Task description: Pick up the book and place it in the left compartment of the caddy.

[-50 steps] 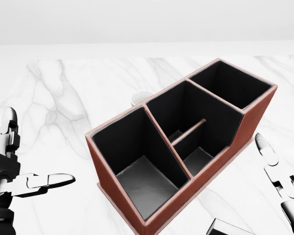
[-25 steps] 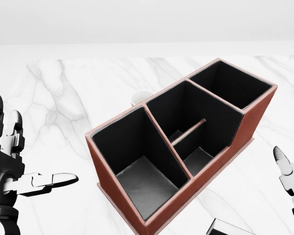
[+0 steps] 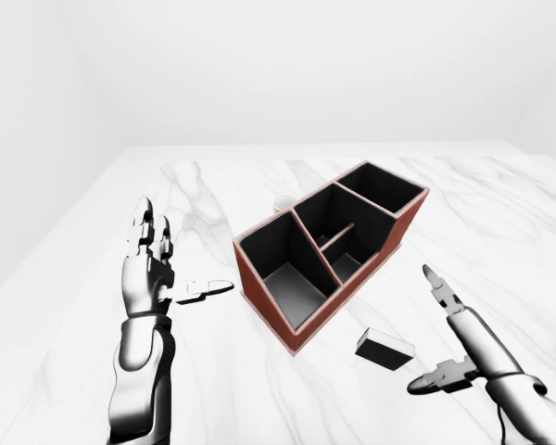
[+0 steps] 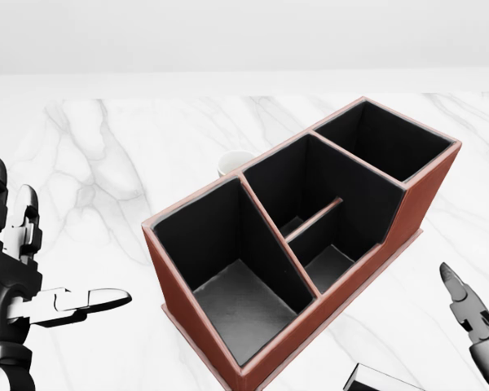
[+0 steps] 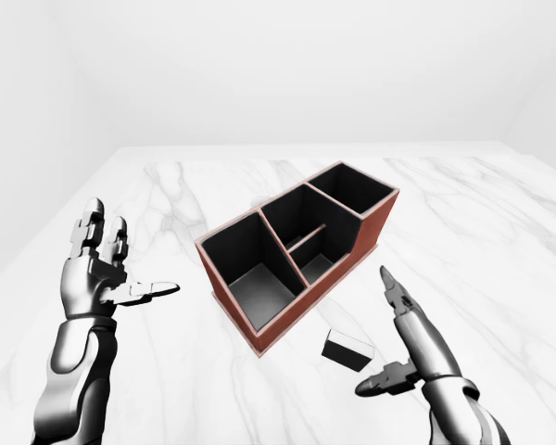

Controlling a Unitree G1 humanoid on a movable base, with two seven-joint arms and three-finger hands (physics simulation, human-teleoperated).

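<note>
The red-brown caddy (image 3: 329,243) with black insides stands slantwise on the white marble table (image 3: 213,185). Its large left compartment (image 4: 236,277) holds nothing. The book (image 3: 385,349), small and dark with a pale edge, lies flat on the table just below and right of the caddy. My right hand (image 3: 422,329) hovers open right of the book, one finger pointing up and the thumb low, apart from it. My left hand (image 3: 181,255) is raised open left of the caddy, its fingers upright and its thumb pointing at the caddy wall.
A small white cup (image 4: 232,161) stands right beside the caddy's upper left wall, partly hidden by it. The table's far edge (image 3: 306,146) meets a plain white wall. Marble stretches wide on both sides of the caddy.
In the head view my right hand has sunk lower toward the bottom right corner. My left hand shifted a little to the right with its fingers about as straight as before. Caddy and book have not moved.
</note>
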